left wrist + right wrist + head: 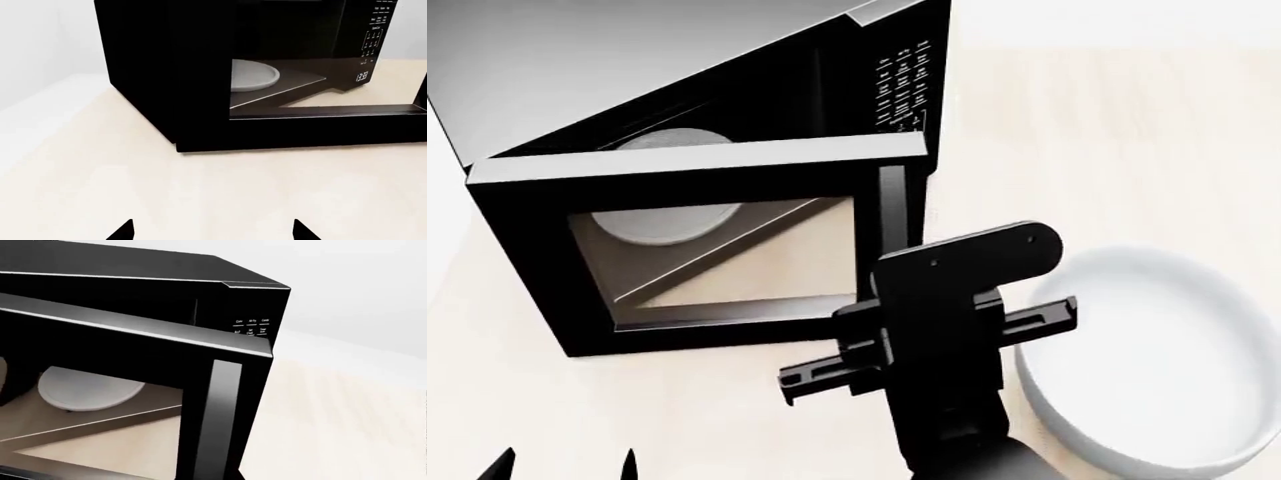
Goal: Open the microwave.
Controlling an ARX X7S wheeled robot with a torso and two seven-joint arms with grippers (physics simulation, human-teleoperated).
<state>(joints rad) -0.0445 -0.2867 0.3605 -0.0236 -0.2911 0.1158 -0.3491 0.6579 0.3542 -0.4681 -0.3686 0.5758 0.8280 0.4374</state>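
The black microwave (627, 80) stands on the pale table with its glass door (721, 170) swung partly open. The white turntable plate (667, 220) shows through the glass, and the keypad (908, 85) is on the right. My right gripper (901, 290) is at the door's free edge, its fingers hidden under the arm. In the right wrist view the gripper (213, 475) sits around the grey door handle strip (227, 405) and looks shut on it. My left gripper (213, 232) is open and empty, low over the table in front of the microwave (167, 75), and shows in the head view (558, 465).
A large white bowl (1161, 370) sits on the table (1121, 150) to the right of my right arm, close to it. A pale wall (40, 35) stands behind the microwave. The clock display (361, 76) shows in the left wrist view.
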